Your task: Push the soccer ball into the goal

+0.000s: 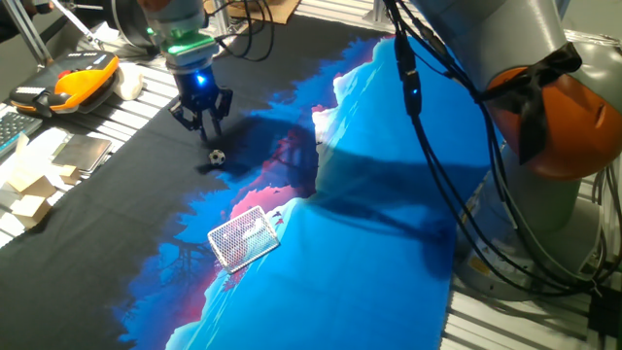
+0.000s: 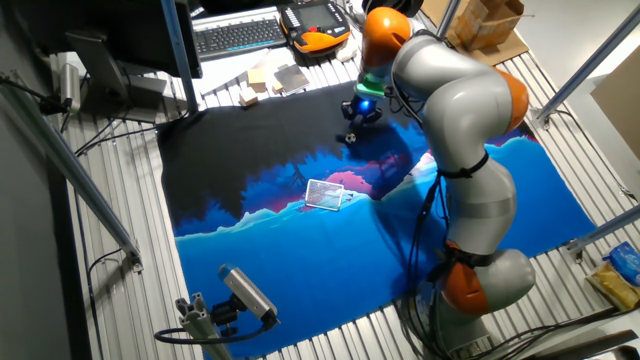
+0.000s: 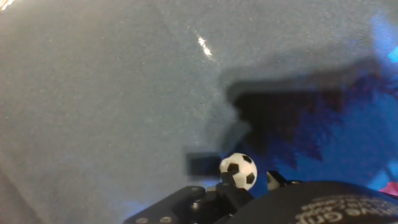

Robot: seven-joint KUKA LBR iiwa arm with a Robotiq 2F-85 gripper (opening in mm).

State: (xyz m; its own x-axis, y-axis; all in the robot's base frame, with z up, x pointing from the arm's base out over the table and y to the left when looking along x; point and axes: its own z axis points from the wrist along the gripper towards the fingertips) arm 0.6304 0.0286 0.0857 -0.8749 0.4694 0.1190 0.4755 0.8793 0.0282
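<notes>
So the soccer ball (image 1: 216,156) sits on the mat (image 1: 369,243) in the upper left of one fixed view, just below the gripper (image 1: 201,124) hanging over it. The goal (image 1: 243,237) lies further down toward the lower middle, well apart from the ball. Along the left edge, off the mat, there's a handheld controller (image 1: 78,82) and some small boxes (image 1: 29,185).

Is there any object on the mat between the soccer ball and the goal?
No. In one fixed view, only bare mat lies between the soccer ball and the goal. The tool hangs above the ball.
</notes>
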